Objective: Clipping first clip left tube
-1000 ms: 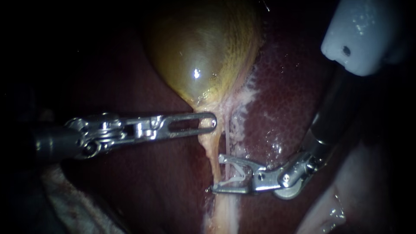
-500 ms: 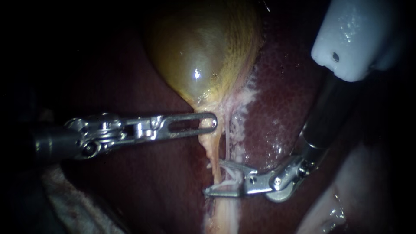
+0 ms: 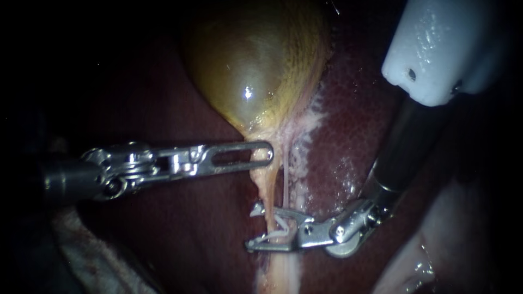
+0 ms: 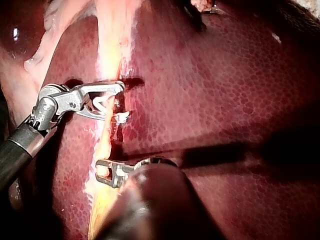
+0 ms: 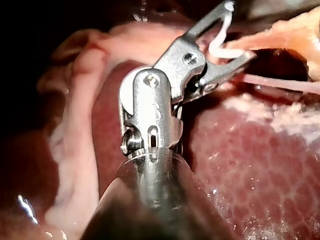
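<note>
Observer: Jaws on the right instrument (image 3: 250, 226), how did they stand?

Operator: Wide apart, in a V. A white clip (image 3: 279, 228) sat between them and touched both. The clip was spread open as well, with one leg along each jaw.

Observer: And the left tube (image 3: 268, 190)?

Operator: It ran down from the narrow end of the gallbladder (image 3: 256, 60) as a yellowish strand over the liver (image 3: 359, 125). The right instrument's jaws straddled it, one on each side, so the strand lay inside the mouth of the open clip. I could not tell whether the clip's legs were pressing on it.

Observer: What about the second tube?

Operator: A thin pink tube (image 3: 285, 182) ran just beside the left tube, on the side nearer the right instrument's shaft. In the right wrist view it passed along the outer face of one jaw, outside the clip.

Observer: And the left instrument (image 3: 262, 154)?

Operator: It came in level from the left. Its jaws were closed on the top of the left tube, just below the gallbladder and apart from the clip. In the left wrist view, yellow tissue showed through the slot in the jaw.

Observer: Anything else in view?

Operator: A pale block (image 3: 436, 49) sat above the right instrument's dark shaft.
</note>
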`<action>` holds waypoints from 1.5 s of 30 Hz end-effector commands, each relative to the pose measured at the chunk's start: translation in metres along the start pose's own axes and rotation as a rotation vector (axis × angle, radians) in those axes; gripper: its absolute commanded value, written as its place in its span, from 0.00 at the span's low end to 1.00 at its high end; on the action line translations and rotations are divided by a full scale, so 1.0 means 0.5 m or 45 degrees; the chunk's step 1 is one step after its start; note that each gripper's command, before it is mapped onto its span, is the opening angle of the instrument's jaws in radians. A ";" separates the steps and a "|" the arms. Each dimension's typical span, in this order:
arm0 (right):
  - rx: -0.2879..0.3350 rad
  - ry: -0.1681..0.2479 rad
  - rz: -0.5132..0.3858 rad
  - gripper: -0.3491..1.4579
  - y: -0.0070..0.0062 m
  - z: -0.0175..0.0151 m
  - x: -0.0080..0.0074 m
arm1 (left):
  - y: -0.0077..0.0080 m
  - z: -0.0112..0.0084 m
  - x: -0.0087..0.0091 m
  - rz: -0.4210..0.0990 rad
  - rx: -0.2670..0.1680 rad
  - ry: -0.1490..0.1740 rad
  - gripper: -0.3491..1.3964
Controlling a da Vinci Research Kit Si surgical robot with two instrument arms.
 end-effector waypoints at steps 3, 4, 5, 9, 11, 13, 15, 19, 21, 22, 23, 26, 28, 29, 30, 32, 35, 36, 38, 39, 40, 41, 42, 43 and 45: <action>0.000 0.000 -0.001 0.48 0.0001 0.0001 0.0000 | -0.0001 0.0001 0.0000 0.000 0.001 0.000 0.00; 0.001 0.000 -0.001 0.48 0.0001 -0.0001 0.0000 | -0.0001 0.0001 0.0000 0.000 0.001 0.000 0.00; 0.001 0.000 -0.001 0.48 0.0001 -0.0002 -0.0001 | -0.0001 0.0001 0.0000 0.000 0.001 0.000 0.00; 0.005 0.000 0.005 0.46 0.0002 -0.0010 -0.0003 | -0.0001 0.0001 -0.0001 0.000 0.001 0.000 0.00; 0.006 0.000 0.005 0.46 0.0003 -0.0013 -0.0003 | -0.0001 0.0001 -0.0001 0.000 0.001 0.000 0.00; 0.007 0.000 0.005 0.44 0.0004 -0.0015 -0.0004 | -0.0001 0.0001 -0.0001 0.000 0.001 0.000 0.00; 0.008 0.000 0.005 0.41 0.0006 -0.0018 -0.0005 | -0.0001 0.0001 -0.0001 0.000 0.001 0.000 0.00; 0.010 0.000 0.004 0.38 0.0007 -0.0024 -0.0006 | -0.0001 0.0002 -0.0001 0.000 0.001 0.000 0.00; 0.011 0.000 0.004 0.37 0.0007 -0.0024 -0.0006 | -0.0002 0.0002 -0.0001 0.000 0.001 0.000 0.00; 0.011 0.000 0.004 0.37 0.0007 -0.0024 -0.0006 | -0.0002 0.0002 -0.0001 0.000 0.001 0.001 0.00; 0.011 0.000 0.004 0.36 0.0007 -0.0024 -0.0006 | -0.0002 0.0002 -0.0001 0.000 0.001 0.001 0.00; 0.011 0.000 0.004 0.32 0.0007 -0.0025 -0.0007 | -0.0002 0.0002 -0.0002 0.000 0.001 0.001 0.00; 0.012 0.000 0.003 0.28 0.0007 -0.0027 -0.0007 | -0.0002 0.0002 -0.0002 0.000 0.001 0.001 0.00; 0.014 0.000 0.003 0.22 0.0007 -0.0031 -0.0008 | -0.0002 0.0002 -0.0002 0.000 0.001 0.001 0.00; 0.014 0.000 0.003 0.20 0.0007 -0.0033 -0.0008 | -0.0002 0.0002 -0.0002 0.000 0.001 0.001 0.00; 0.016 0.000 0.003 0.16 0.0008 -0.0036 -0.0009 | -0.0002 0.0002 -0.0002 0.000 0.001 0.001 0.00; 0.016 0.000 0.002 0.12 0.0009 -0.0039 -0.0010 | -0.0002 0.0002 -0.0002 0.000 0.001 0.001 0.00; 0.017 0.000 0.002 0.10 0.0009 -0.0039 -0.0010 | -0.0002 0.0002 -0.0002 0.000 0.001 0.001 0.00; 0.017 0.000 0.010 0.05 0.0010 -0.0041 -0.0010 | -0.0002 0.0002 -0.0002 0.000 0.001 0.001 0.00; 0.018 0.001 0.025 0.03 0.0010 -0.0042 -0.0011 | -0.0002 0.0002 -0.0002 0.000 0.001 0.001 0.00; 0.018 0.001 0.025 0.01 0.0010 -0.0044 -0.0011 | -0.0002 0.0002 -0.0002 0.000 0.001 0.001 0.00; 0.023 0.001 0.032 0.00 0.0010 -0.0045 -0.0012 | -0.0002 0.0002 -0.0002 0.000 0.001 0.001 0.00; 0.015 0.001 0.039 0.00 0.0011 -0.0046 -0.0012 | -0.0002 0.0002 -0.0002 0.000 0.001 0.001 0.00; 0.011 0.001 0.039 0.00 0.0011 -0.0047 -0.0012 | -0.0002 0.0002 -0.0002 0.000 0.001 0.001 0.00; 0.011 0.001 0.039 0.00 0.0013 -0.0047 -0.0012 | -0.0002 0.0002 -0.0002 0.000 0.001 0.001 0.00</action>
